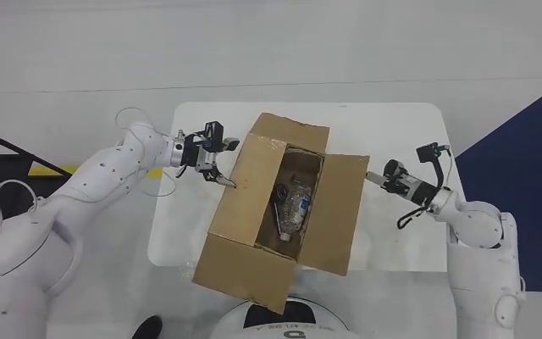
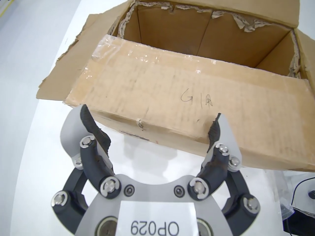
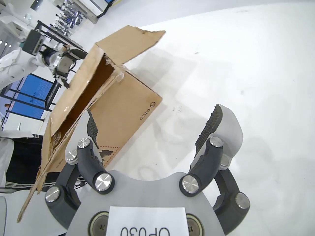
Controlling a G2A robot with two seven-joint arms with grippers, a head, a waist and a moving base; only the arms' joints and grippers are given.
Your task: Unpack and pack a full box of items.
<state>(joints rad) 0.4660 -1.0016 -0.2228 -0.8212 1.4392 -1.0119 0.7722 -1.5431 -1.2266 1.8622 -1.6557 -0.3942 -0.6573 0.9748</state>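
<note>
Left gripper (image 1: 227, 161) (image 2: 151, 111): fingers spread wide, nothing held. Sits level with the box's long flap on its side, fingertips just off the flap's outer edge; can't tell if they touch.
Right gripper (image 1: 371, 176) (image 3: 153, 111): also wide open, empty. Moving just beside the outer edge of the opposite long flap, low over the worktop (image 1: 389, 127) (image 2: 37, 136) (image 3: 246, 74).
Box (image 1: 339, 212) (image 2: 172, 87) (image 3: 128, 104): brown cardboard, mid-worktop, turned at an angle, between the two grippers. All four flaps open. The corner nearest the robot overhangs the worktop edge.
Flap edges: torn and ragged along the inner rim, clear tape on the flap in front of the left gripper.
Bottle (image 1: 295, 203): clear plastic, lying on its side on the box floor, roughly centred.
Dark item (image 1: 277, 222): thin, stick-like, lying alongside the bottle inside the box; can't tell what it is.
Box interior, left wrist view: bare far walls visible, floor hidden behind the flap.
Arms: one each side of the box, well apart from each other.
</note>
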